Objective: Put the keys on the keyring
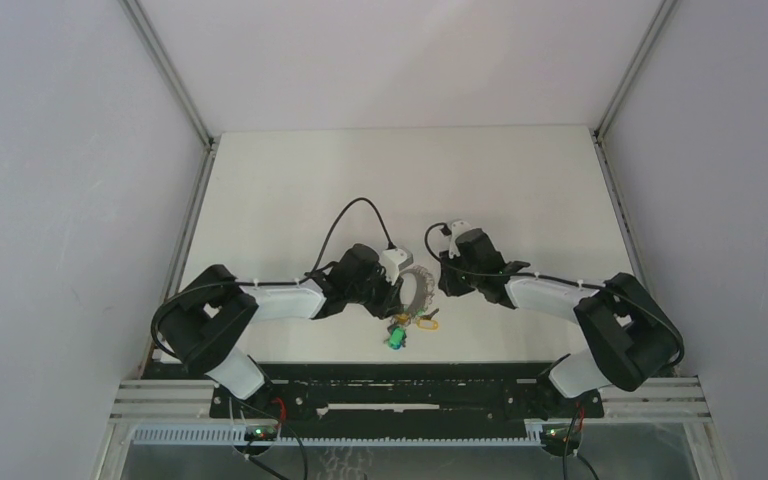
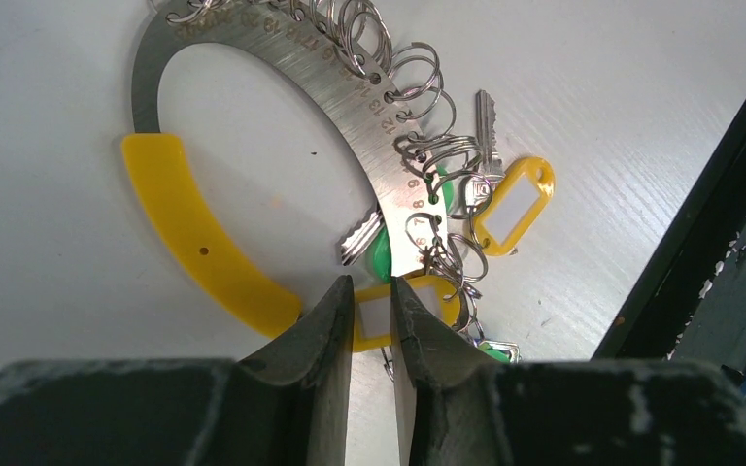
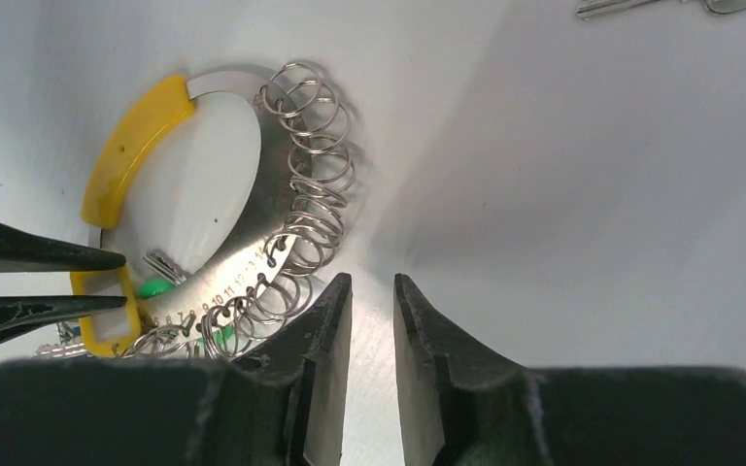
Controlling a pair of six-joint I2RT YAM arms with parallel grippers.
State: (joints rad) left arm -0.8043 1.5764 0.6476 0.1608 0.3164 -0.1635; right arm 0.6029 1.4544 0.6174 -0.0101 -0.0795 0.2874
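By the table's [image 1: 290, 200] near edge, the left gripper [image 2: 372, 284] is narrowed over a yellow tag [image 2: 377, 320]; a grip cannot be told. The right gripper [image 3: 372, 287] is seen narrow, empty.

The far half of the table [image 1: 400, 180] lies bare, free for either arm. The middle is tight: the keyring [image 1: 418, 288] sits between the left gripper [image 2: 371, 291] and the right gripper [image 3: 372, 286], both close beside it. The keys [image 1: 398, 337] crowd its near side, with the rail [image 2: 690, 243] just behind them. A tag [image 2: 374, 318] fills the left gripper's narrow gap; the right's shows only bare table. A lone key [image 3: 622, 8] lies well ahead of the right gripper.
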